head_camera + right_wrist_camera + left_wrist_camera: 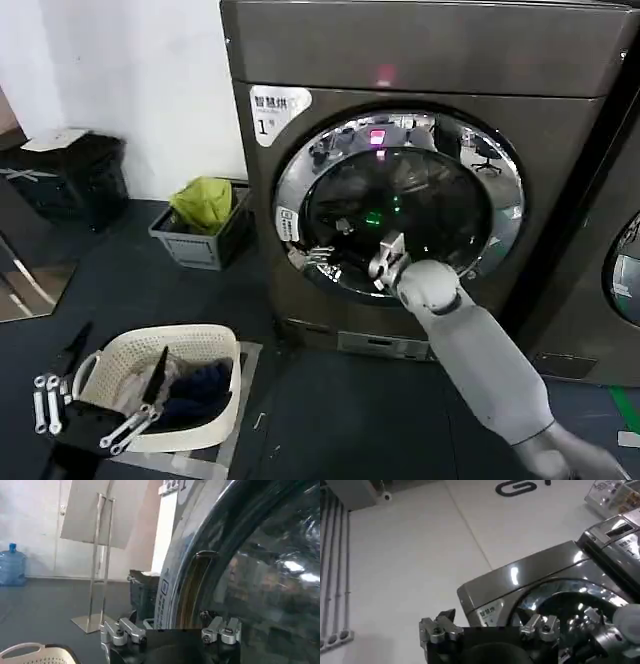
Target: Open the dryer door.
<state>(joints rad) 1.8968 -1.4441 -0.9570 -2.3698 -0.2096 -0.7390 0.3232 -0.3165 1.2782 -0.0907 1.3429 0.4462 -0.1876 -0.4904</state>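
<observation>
Your right gripper [352,258], fingers spread and empty, sits by the handle recess in the chrome rim of the dryer door [400,205], at the door's left edge; the left gripper [90,410] idles open by the basket [215,345].

Counted inventory:

- Dryer [420,60]: one, dark grey-brown, marked "1".
- Dryer door [400,205]: one, round, chrome rim around dark glass.
- Neighbouring machine [610,250]: one, seen in part (its own round door at the edge).
- Grippers: two, the right gripper [318,258] and the left gripper [45,400].
- Laundry basket [215,345]: one, cream.
- Grey bin [200,245]: one (green cloth inside).
- Black box [80,175]: one.
- Water bottle [11,564]: one, blue.
</observation>
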